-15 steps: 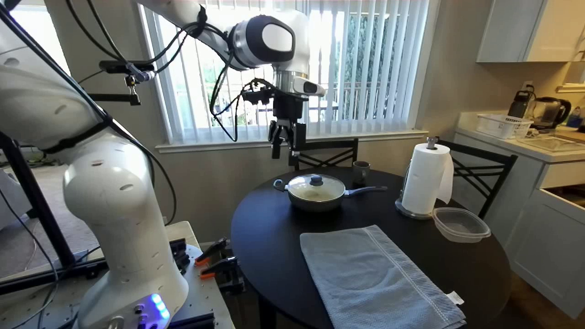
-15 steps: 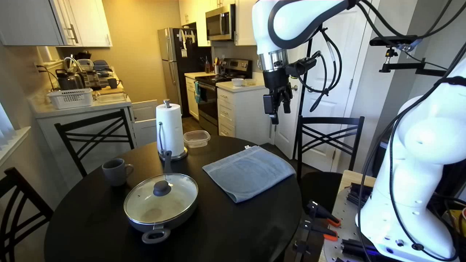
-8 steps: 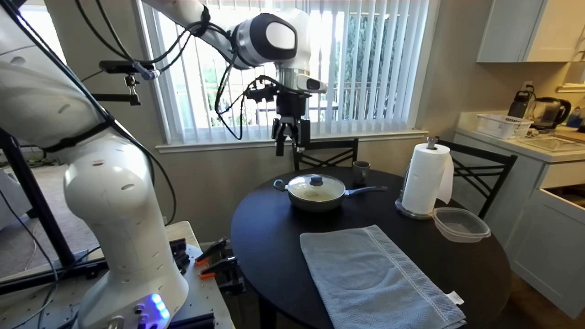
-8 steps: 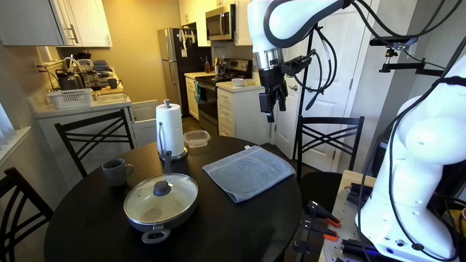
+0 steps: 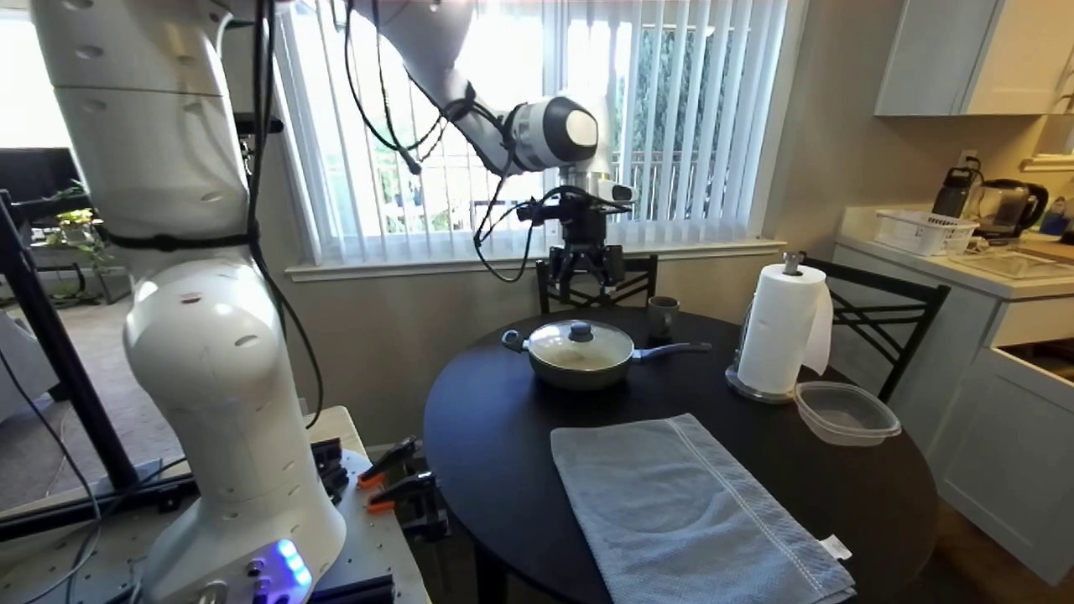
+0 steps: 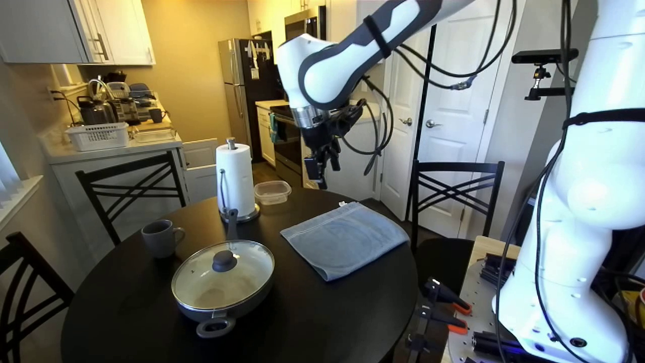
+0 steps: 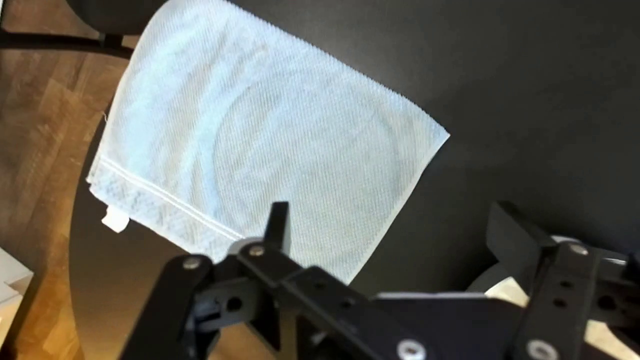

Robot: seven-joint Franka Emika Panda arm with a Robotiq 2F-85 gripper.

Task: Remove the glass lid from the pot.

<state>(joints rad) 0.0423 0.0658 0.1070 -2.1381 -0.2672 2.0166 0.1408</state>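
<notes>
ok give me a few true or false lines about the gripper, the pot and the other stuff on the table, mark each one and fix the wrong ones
1. The round transparent glass lid sits on the shallow dark pot. True.
2. The black two-fingered gripper is open. True.
3. The gripper is holding the lid. False: it hangs apart from the lid.
4. A dark grey mug and a flat pale-blue cloth rest on the round black table. True.
5. The mug stands on the cloth. False: it stands directly on the table, apart from the cloth.
</notes>
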